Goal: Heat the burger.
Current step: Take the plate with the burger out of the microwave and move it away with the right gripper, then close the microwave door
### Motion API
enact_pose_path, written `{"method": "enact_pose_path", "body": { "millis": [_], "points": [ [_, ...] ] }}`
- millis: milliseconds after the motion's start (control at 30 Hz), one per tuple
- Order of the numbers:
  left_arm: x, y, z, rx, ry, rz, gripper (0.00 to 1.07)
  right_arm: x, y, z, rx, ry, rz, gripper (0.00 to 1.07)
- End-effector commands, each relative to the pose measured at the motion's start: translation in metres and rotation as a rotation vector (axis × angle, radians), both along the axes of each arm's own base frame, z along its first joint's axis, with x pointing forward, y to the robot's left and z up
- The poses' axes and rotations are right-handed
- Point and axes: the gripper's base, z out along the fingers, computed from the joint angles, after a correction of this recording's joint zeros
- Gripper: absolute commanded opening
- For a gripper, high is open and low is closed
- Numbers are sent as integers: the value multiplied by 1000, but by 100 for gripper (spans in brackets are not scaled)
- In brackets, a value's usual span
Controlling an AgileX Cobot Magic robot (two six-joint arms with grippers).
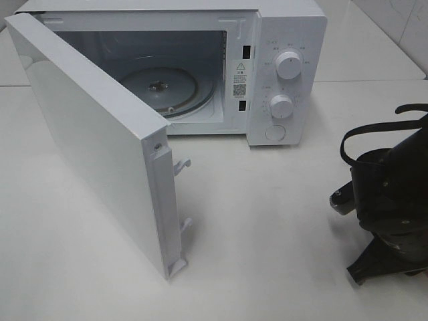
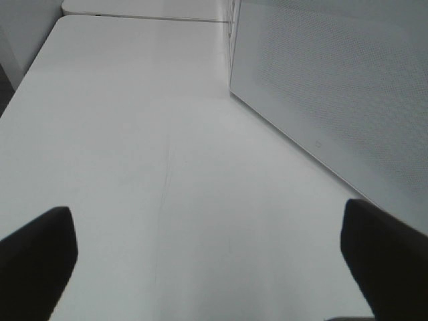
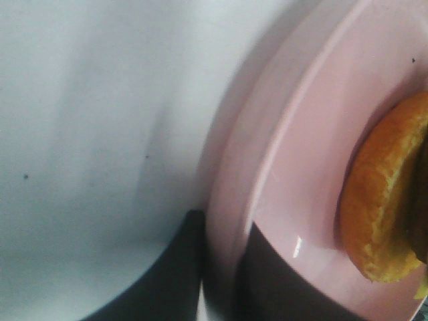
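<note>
Bright even overhead light, soft shadows, right wrist close-up blurred, pink plate [image 3: 281,200] faintly glinting

I'm seeing a smooth, glossy white plastic-looking microwave [image 1: 284,73] – its open door [image 1: 93,147] shines faintly, and from the left wrist the door's panel shows a fine dotted mesh. The turntable [image 1: 160,87] inside looks like clear glass. The table [image 1: 267,227] is smooth matt white. The pink plate [image 3: 294,167] is glossy (a small highlight near the burger [image 3: 381,200]) – the bun looks grainy golden.

Pink plate [image 3: 294,174] rim pinched between dark right gripper [image 3: 217,281] fingers [image 3: 174,267]. Burger [image 3: 384,200] sits on plate, toward three o'clock. White table [image 3: 87,134] beneath.
</note>
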Motion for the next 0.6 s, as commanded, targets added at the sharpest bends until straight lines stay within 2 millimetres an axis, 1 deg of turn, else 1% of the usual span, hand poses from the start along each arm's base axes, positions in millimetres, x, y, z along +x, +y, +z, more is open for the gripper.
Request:
{"method": "enact_pose_path", "body": {
  "millis": [33, 100, 133, 167, 200, 233, 267, 300, 333, 367, 433, 467, 500, 533, 567, 600],
  "points": [
    [-1, 0, 0, -3, -26, -1, 100, 1, -3, 3, -49, -12, -3, 11],
    [-1, 0, 0, -3, -26, -1, 100, 1, -3, 3, -48, -3, -3, 20],
    [-1, 0, 0, -3, -26, -1, 100, 1, -3, 3, -48, -3, -3, 20],
    [-1, 0, 0, -3, -26, -1, 100, 0, -3, 3, -42, 3, -11, 28],
    [-1, 0, 0, -3, -26, -1, 100, 0, -3, 3, -42, 3, -11, 28],
    [-1, 0, 0, -3, -26, -1, 100, -1, -3, 5, -33, 10, -7, 36],
    [-1, 0, 0, -3, -26, -1, 100, -1, -2, 10, -21, 11, 4, 40],
    [-1, 0, 0, -3, -26, -1, 100, -1, -2, 10, -21, 11, 4, 40],
    [-1, 0, 0, -3, -26, -1, 100, -1, -2, 12, -14, 5, 8, 47],
    [-1, 0, 0, -3, -26, -1, 100, -1, -2, 12, -14, 5, 8, 47],
    [-1, 0, 0, -3, -26, -1, 100, -2, 0, 28, 35, -25, 16, 55],
    [-1, 0, 0, -3, -26, -1, 100, -2, 0, 28, 35, -25, 16, 55],
    [-1, 0, 0, -3, -26, -1, 100, -3, 0, 32, 49, -28, 17, 56],
    [-1, 0, 0, -3, -26, -1, 100, -5, 0, 40, 79, -33, 23, 57],
    [-1, 0, 0, -3, -26, -1, 100, -5, 0, 40, 79, -33, 23, 57],
    [-1, 0, 0, -3, -26, -1, 100, -9, 1, 50, 121, -35, 32, 57]
  ]
}}
